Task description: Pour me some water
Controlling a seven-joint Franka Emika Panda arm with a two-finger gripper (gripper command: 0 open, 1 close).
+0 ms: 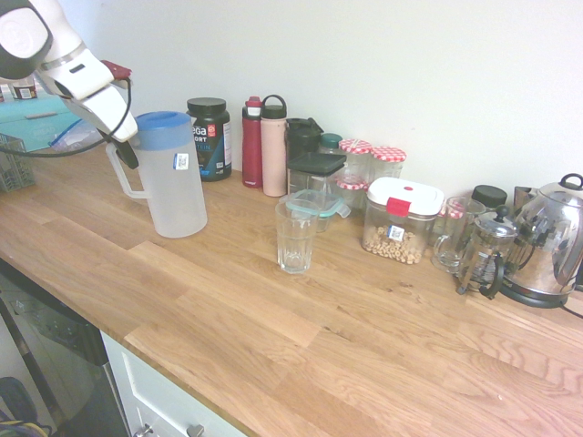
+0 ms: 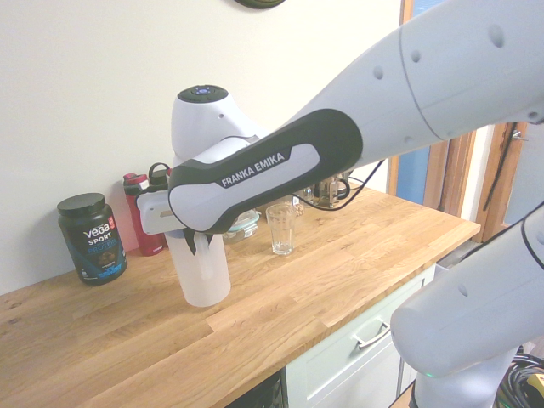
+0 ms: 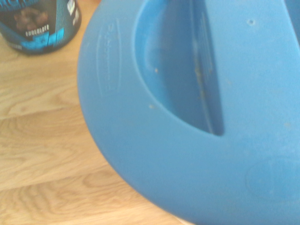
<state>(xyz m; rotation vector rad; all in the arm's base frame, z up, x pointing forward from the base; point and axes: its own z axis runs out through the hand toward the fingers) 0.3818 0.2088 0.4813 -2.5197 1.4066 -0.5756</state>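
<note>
A translucent white water pitcher [image 1: 179, 187] with a blue lid [image 1: 163, 128] is held just above the wooden counter [image 1: 364, 346], toward its left end. My gripper [image 1: 125, 151] is at the top of the pitcher's handle and shut on it. From the other side the arm covers the upper pitcher [image 2: 204, 276], and its base is a little above the counter top. The blue lid [image 3: 187, 122] fills the wrist view. An empty clear drinking glass [image 1: 296, 235] stands upright to the right of the pitcher, a short gap away; the glass [image 2: 280, 228] also shows from the other side.
Along the wall stand a black Vega tub [image 1: 209, 137], a red bottle [image 1: 252, 142], a pink bottle [image 1: 273, 147], several lidded jars [image 1: 372, 164] and a chickpea container [image 1: 399, 220]. A French press [image 1: 483, 253] and a steel kettle [image 1: 551, 241] are at the far right.
</note>
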